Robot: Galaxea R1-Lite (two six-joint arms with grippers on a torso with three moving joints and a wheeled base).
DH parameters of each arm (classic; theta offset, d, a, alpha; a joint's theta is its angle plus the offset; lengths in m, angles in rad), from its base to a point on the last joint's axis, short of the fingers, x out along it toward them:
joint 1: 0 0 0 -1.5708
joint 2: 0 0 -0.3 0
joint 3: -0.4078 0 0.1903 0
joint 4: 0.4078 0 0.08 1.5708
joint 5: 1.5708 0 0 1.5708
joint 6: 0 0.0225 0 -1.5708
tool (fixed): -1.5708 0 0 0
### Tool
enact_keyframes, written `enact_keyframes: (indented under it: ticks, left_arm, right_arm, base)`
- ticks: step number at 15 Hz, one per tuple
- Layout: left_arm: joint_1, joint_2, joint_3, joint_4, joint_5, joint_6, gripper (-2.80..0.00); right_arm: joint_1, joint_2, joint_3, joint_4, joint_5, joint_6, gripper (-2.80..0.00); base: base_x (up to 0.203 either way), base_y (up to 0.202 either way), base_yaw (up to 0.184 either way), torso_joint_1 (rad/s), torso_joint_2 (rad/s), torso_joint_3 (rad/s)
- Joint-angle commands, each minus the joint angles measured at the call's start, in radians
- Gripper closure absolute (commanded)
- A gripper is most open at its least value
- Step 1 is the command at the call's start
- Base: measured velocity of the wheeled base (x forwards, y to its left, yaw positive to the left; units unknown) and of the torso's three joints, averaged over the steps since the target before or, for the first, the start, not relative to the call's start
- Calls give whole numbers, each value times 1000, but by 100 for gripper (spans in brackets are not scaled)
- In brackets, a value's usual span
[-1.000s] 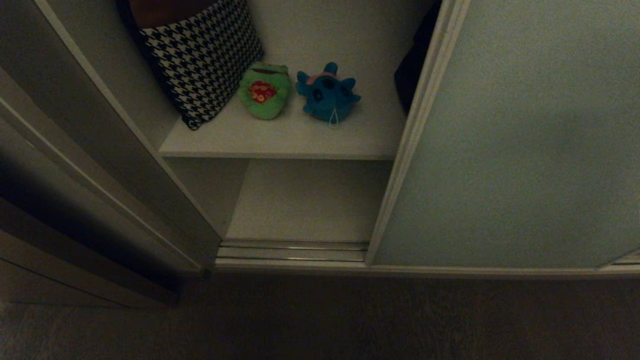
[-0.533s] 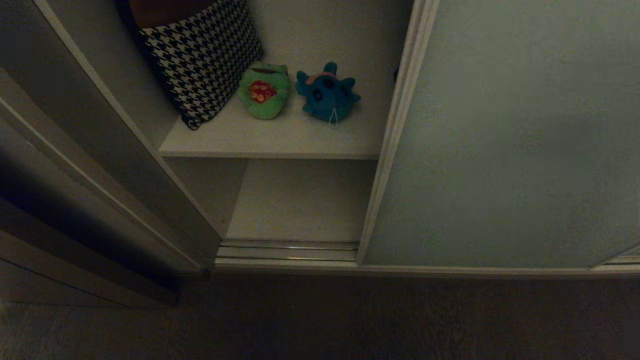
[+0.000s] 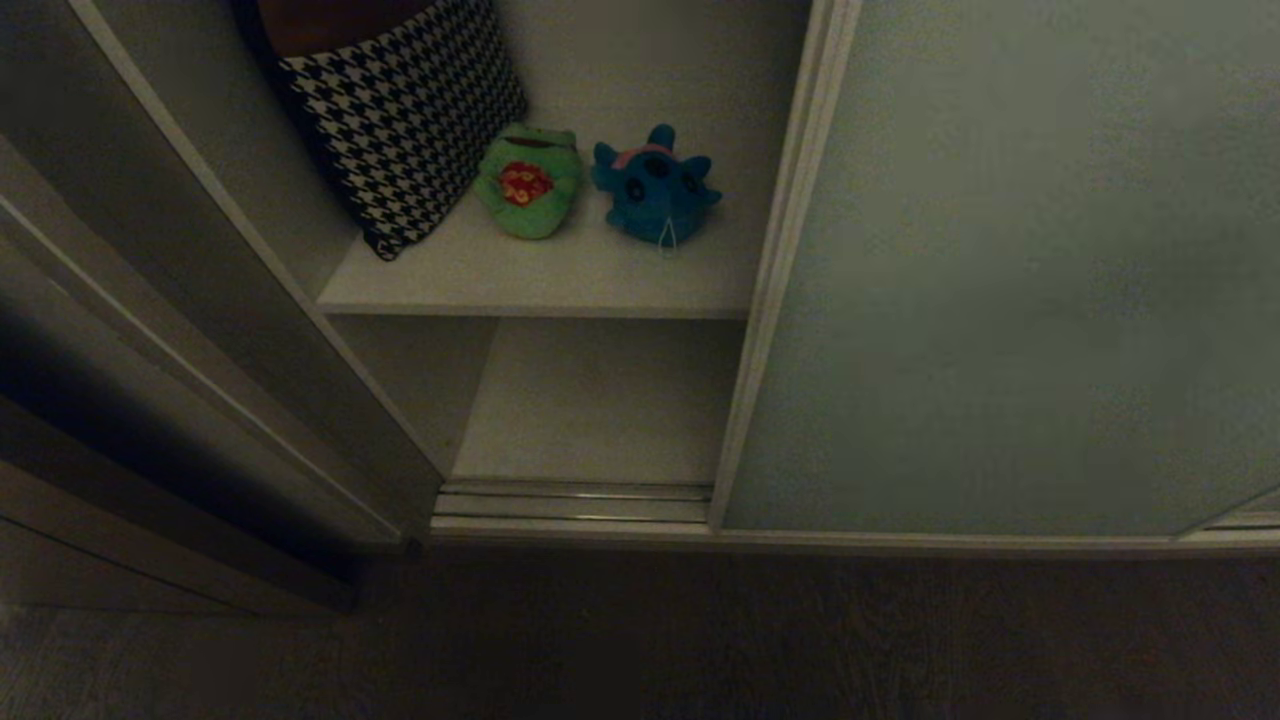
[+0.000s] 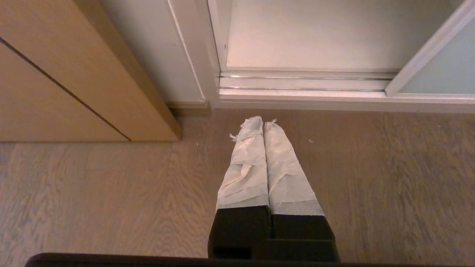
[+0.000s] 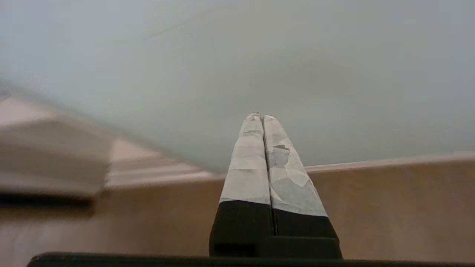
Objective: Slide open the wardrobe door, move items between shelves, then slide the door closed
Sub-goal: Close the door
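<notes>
Wardrobe shelf (image 3: 560,285), teal plush toy (image 3: 655,192), white loop frontward

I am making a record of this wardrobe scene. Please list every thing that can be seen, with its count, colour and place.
sliding wardrobe door: 1, pale grey-green, covering the right part of the wardrobe, opening left of it.
shelves: 2 seen, off-white, upper one with the items, lower one bare.
blue plush toy: 1, teal-blue, upper shelf, right of the green one.
green plush toy: 1, green with a red patch, upper shelf, beside the cushion.
cushion: 1, black and white houndstooth, leaning at the left of the upper shelf.
door track: 1, metallic, at the wardrobe's bottom front.
floor: wood-look, in front of the wardrobe.
left gripper: fingers together, over the floor.
right gripper: fingers together, pointing at the door panel.
</notes>
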Motion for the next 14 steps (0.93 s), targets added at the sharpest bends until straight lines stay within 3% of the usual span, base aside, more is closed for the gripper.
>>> enact_keyframes:
  ticks: [1,3,5,6,10,12,14]
  left_arm:
    - [-1,1,0,1,0,0,0]
    - [1,1,0,1,0,0,0]
    - [-1,1,0,1,0,0,0]
    - [1,1,0,1,0,0,0]
    - [0,1,0,1,0,0,0]
    - [1,1,0,1,0,0,0]
    - [1,1,0,1,0,0,0]
  right_arm:
    - [113,7,-2,2,-1,-4,0]
    - [263,20,-12,1,-21,-97,0]
    - [374,59,-27,-17,-131,-278,0]
    - [421,79,-38,-30,-187,-320,0]
    - [676,122,-59,-164,-349,-409,0]
    - [752,174,-30,-356,-422,-469,0]
    - [837,222,-32,-453,-485,-501,0]
  base:
    - [0,0,0,0,0,0]
    - [0,0,0,0,0,0]
    - [0,0,0,0,0,0]
    - [0,0,0,0,0,0]
    - [0,0,0,0,0,0]
    - [0,0,0,0,0,0]
    - [0,0,0,0,0,0]
